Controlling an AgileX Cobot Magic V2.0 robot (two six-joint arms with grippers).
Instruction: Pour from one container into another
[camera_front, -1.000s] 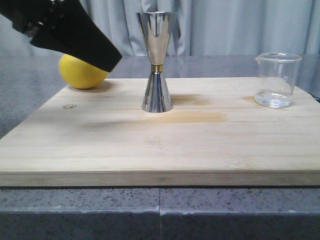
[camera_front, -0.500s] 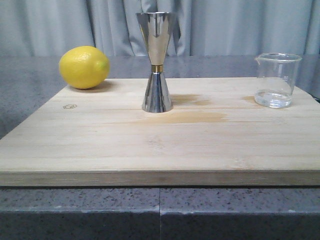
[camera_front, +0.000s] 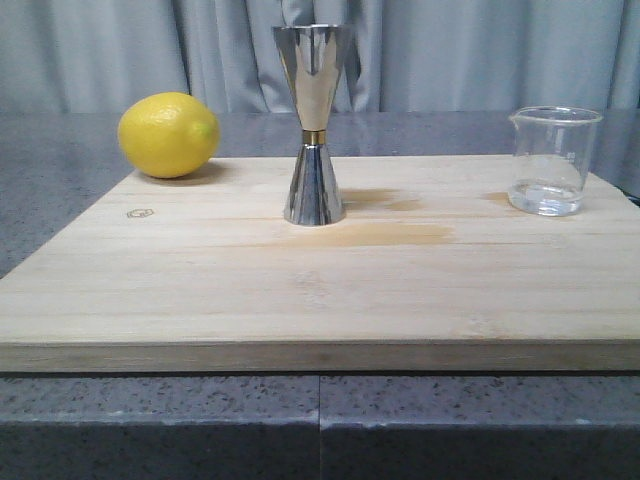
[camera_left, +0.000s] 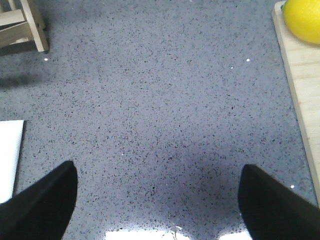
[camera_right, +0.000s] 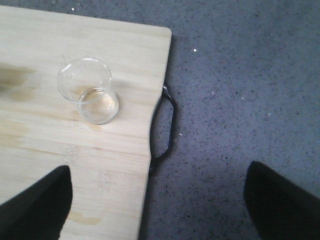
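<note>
With the left arm now withdrawn from the front view, both grippers — left gripper (camera_left: 157, 200), right gripper (camera_right: 157, 202) — hang wide open and empty, so the small clear glass beaker (camera_front: 555, 160) stands ungrasped, well apart from the tall shiny steel hourglass jigger (camera_front: 314, 125) — pouring finished.

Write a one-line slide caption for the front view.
Steel jigger upright mid-board, lemon far left, glass beaker far right on the wooden board.

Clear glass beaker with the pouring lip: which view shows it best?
The front view: the clear glass beaker stands upright in full profile, a little liquid at its bottom. The right wrist view shows it from above; the left wrist view misses it.
</note>
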